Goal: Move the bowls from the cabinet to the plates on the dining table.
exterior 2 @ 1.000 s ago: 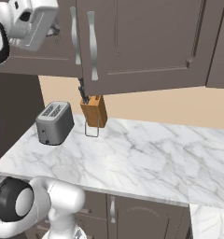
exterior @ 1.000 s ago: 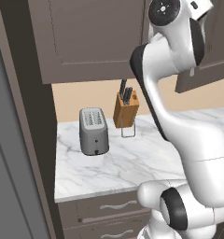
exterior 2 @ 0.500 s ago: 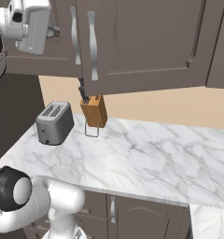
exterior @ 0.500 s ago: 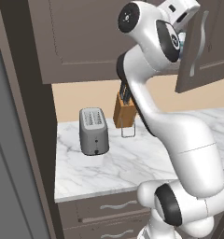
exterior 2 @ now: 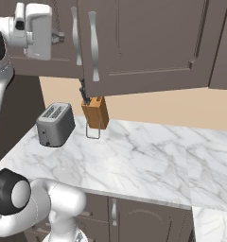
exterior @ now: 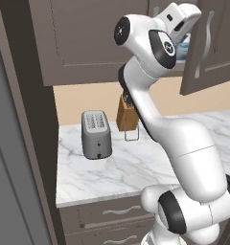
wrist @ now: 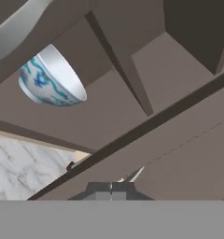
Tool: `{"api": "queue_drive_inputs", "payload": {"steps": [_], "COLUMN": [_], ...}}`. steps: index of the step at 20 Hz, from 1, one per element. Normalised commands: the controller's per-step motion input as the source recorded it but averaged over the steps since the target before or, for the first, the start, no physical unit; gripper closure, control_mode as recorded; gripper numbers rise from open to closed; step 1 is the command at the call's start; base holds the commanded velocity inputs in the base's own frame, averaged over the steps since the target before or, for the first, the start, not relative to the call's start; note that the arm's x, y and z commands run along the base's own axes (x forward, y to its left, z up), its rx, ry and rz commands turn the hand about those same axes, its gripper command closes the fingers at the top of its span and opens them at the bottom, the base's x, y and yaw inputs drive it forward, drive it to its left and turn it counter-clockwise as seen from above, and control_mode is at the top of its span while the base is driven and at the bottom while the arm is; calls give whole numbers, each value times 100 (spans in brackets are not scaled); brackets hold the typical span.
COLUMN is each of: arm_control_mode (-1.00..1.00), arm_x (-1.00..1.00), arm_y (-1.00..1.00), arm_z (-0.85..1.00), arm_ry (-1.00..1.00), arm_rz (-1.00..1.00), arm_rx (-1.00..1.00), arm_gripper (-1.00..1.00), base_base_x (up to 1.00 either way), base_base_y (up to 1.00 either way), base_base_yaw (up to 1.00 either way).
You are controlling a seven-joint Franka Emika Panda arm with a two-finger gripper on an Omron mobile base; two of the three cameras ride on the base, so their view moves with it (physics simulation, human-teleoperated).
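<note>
Gripper [exterior 2: 58, 34] is up at the cabinet [exterior 2: 148, 42], jaws closed, holding nothing. One cabinet door [exterior: 208, 45] is swung open. Blue-patterned bowl [wrist: 51, 77] sits on the shelf inside; the hand view shows it off toward its upper left, apart from the fingertips. A sliver of that bowl also peeks out past the hand in the left base view. Second bowl not visible from here. Toaster [exterior: 96, 134] and knife block [exterior 2: 95, 112] are on the marble counter [exterior 2: 144, 156] below.

Risks: jaws are shut, so they need to open before reaching in, or they will just shove the bowl deeper. Hand is close to the door edge and shelf lip; a sloppy approach could knock the door or clip the frame. A rim grip on a round bowl could slip and drop it onto the counter.
</note>
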Motion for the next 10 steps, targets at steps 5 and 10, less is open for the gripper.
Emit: {"api": "queue_drive_inputs", "payload": {"steps": [5,10], "arm_control_mode": [-100,-100], "arm_x": [7,9], "arm_y": [-10,-10], "arm_z": [-12,-10], "arm_ry": [0,0], "arm_rz": [-4,-2], "arm_rx": [-3,-1], "arm_gripper": [100,100], "base_base_x": [0,0], "base_base_y": [0,0], "base_base_yaw": [0,0]}}
